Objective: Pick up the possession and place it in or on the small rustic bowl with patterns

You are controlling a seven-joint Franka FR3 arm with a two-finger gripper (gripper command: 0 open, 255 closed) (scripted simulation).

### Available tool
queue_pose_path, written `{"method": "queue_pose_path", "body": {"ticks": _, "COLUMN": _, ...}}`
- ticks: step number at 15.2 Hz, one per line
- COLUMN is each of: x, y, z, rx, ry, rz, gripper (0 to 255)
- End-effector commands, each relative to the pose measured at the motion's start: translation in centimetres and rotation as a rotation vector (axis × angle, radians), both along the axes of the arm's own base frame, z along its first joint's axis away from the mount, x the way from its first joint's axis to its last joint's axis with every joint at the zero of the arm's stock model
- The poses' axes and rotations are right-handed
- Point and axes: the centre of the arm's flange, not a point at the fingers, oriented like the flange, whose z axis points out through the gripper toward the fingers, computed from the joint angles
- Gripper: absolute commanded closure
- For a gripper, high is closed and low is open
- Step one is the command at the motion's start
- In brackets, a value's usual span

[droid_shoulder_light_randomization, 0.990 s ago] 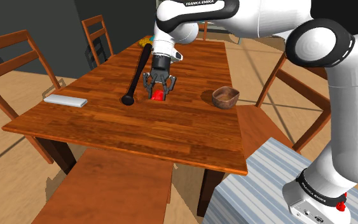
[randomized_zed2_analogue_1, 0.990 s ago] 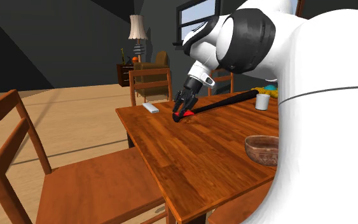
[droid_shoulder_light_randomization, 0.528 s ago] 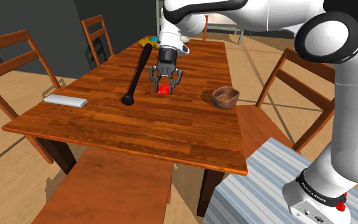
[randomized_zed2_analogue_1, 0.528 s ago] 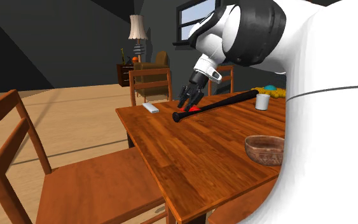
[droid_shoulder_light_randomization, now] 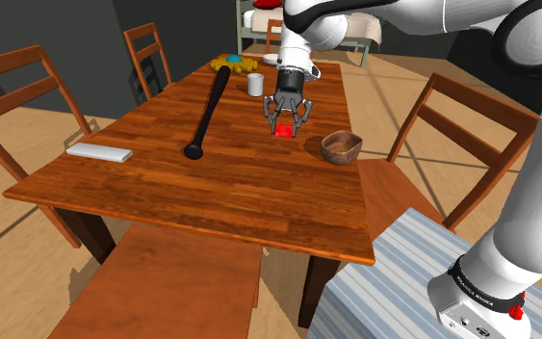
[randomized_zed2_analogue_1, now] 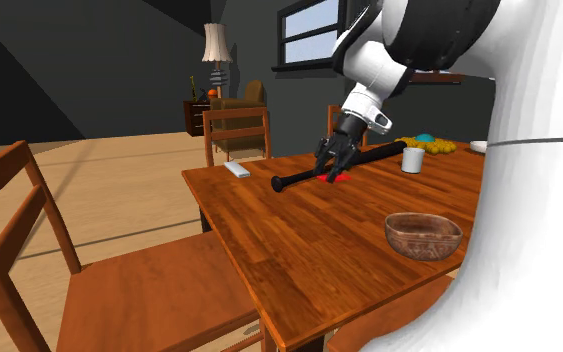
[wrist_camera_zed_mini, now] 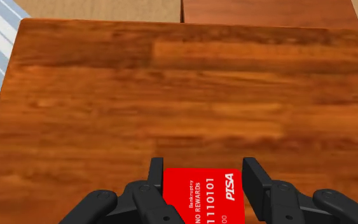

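Observation:
A red card (wrist_camera_zed_mini: 203, 194) with white print sits clasped between my black fingers in the wrist view. My gripper (droid_shoulder_light_randomization: 284, 125) hangs above the wooden table (droid_shoulder_light_randomization: 163, 183), shut on the red card (droid_shoulder_light_randomization: 282, 130). It is left of the small brown bowl (droid_shoulder_light_randomization: 341, 146) in the shoulder view, apart from it. In the second exterior view the gripper (randomized_zed2_analogue_1: 335, 172) holds the card (randomized_zed2_analogue_1: 341, 177) in front of the black bat (randomized_zed2_analogue_1: 339, 166), far from the bowl (randomized_zed2_analogue_1: 424, 235).
A black baseball bat (droid_shoulder_light_randomization: 207, 111) lies along the table. A white mug (droid_shoulder_light_randomization: 255, 85) and a plate of fruit (droid_shoulder_light_randomization: 233, 65) stand at the far end. A white flat remote (droid_shoulder_light_randomization: 99, 152) lies near the shoulder view's left edge. Wooden chairs (droid_shoulder_light_randomization: 456, 120) surround the table.
The gripper lifted the red card off the table and carried it toward the shoulder view's right, closer to the bowl.

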Motion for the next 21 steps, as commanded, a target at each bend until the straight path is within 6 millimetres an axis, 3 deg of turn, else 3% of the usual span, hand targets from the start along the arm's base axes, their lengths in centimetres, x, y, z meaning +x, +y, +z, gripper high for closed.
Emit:
{"method": "queue_pose_path", "body": {"ticks": 1, "x": -0.8, "y": -2.3, "z": 0.2, "rx": 0.001, "ry": 0.000, "rz": 0.001, "gripper": 255}}
{"method": "queue_pose_path", "body": {"ticks": 16, "x": -7.2, "y": -21.0, "z": 0.8, "rx": 0.001, "ry": 0.000, "rz": 0.001, "gripper": 255}}
{"method": "queue_pose_path", "body": {"ticks": 21, "x": -7.2, "y": -21.0, "z": -1.9, "rx": 0.001, "ry": 0.000, "rz": 0.001, "gripper": 255}}
